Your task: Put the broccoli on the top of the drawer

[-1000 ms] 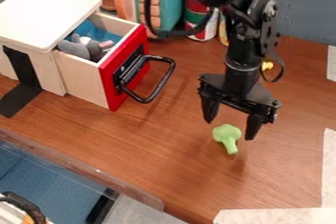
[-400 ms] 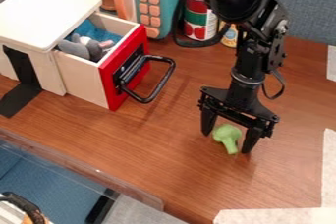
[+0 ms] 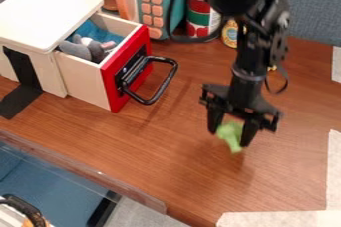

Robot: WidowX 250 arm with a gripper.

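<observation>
In the camera view, the cabinet (image 3: pixel 53 12) sits at the left on my table (image 3: pixel 133 156), its drawer (image 3: pixel 83 80) extending right. A stuffed toy (image 3: pixel 79 49) and cloth (image 3: pixel 96 32) lie in the drawer. Behind it is the toy microwave (image 3: pixel 151 9); right of that come a can (image 3: pixel 198 14), then a jar (image 3: pixel 230 35). Right of the drawer, the broccoli (image 3: pixel 231 132) is between the fingers of my gripper (image 3: pixel 230 138).
</observation>
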